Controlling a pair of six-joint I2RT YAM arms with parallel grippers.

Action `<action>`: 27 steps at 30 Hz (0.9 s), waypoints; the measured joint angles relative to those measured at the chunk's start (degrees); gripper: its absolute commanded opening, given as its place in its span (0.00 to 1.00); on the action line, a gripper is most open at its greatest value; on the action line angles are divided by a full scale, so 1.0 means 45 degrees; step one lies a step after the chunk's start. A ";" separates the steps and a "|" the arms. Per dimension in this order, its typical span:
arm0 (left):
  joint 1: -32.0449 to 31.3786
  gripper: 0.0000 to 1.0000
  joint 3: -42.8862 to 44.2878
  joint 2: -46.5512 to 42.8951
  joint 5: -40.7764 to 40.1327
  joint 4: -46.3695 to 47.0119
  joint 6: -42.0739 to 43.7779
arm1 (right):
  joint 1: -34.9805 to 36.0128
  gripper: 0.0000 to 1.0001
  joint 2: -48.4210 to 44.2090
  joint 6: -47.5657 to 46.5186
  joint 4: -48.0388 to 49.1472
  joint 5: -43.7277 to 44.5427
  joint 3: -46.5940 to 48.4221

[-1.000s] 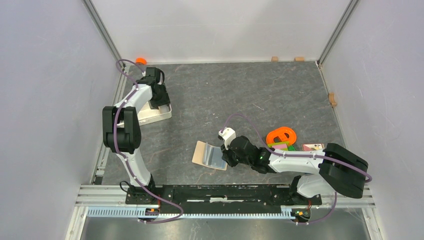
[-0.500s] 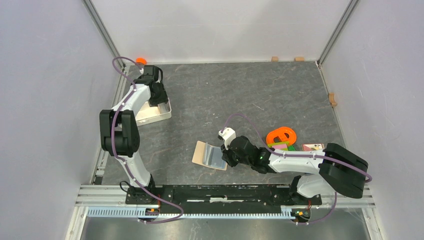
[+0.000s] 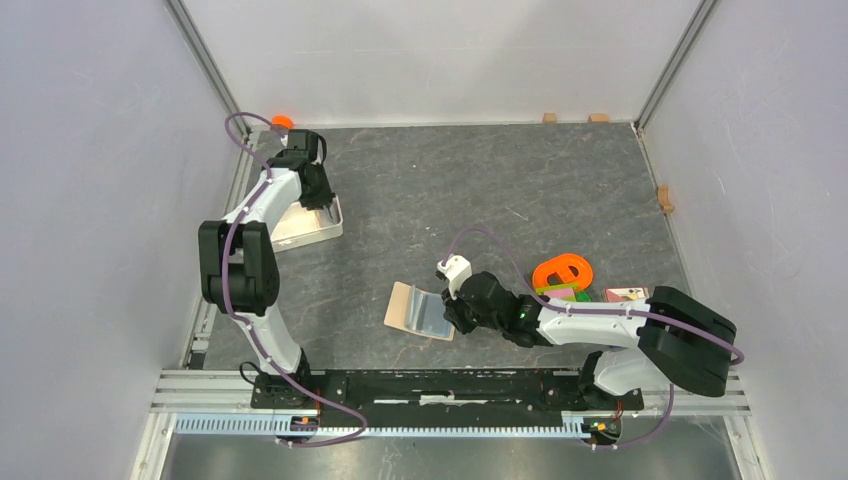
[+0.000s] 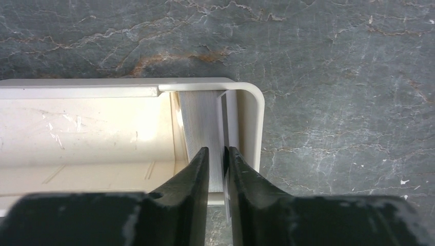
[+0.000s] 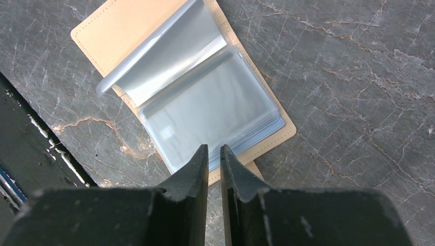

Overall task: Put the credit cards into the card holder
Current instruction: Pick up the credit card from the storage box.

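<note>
The beige-tan card holder (image 3: 412, 308) lies open mid-table, its blue-grey pockets (image 5: 210, 113) facing up. My right gripper (image 3: 452, 314) is shut, and its tips (image 5: 214, 149) rest at the holder's near edge. My left gripper (image 3: 322, 203) is at the right end of the white tray (image 3: 290, 236). There its fingers (image 4: 217, 154) are closing on a thin pale card edge, with a grey ribbed credit card (image 4: 202, 123) standing against the tray's end wall (image 4: 252, 102). A pale rectangle with reddish print (image 3: 626, 294) lies at the right. No blue card is visible.
An orange ring toy (image 3: 563, 270) and coloured bricks (image 3: 560, 292) sit beside my right forearm. An orange cap (image 3: 282, 122) lies in the back left corner. Small wooden blocks (image 3: 549, 117) sit along the back and right walls.
My left arm's elbow shifted slightly left and the gripper settled at the tray's right end. The right arm and card holder have not moved.
</note>
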 measured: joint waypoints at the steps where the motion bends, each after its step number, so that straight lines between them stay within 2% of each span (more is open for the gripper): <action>1: -0.0005 0.19 0.0000 -0.0005 0.0063 0.0024 0.0000 | 0.0000 0.19 0.0000 0.0000 0.0000 0.0000 0.0000; 13: -0.0010 0.03 -0.0010 -0.0131 0.0068 0.0136 0.0005 | 0.0000 0.19 0.0000 0.0049 -0.0049 -0.0005 0.0000; 27: 0.0034 0.02 -0.0155 -0.1297 -0.0180 0.0107 0.0010 | 0.0000 0.18 0.0117 0.0049 -0.0087 -0.0005 0.0000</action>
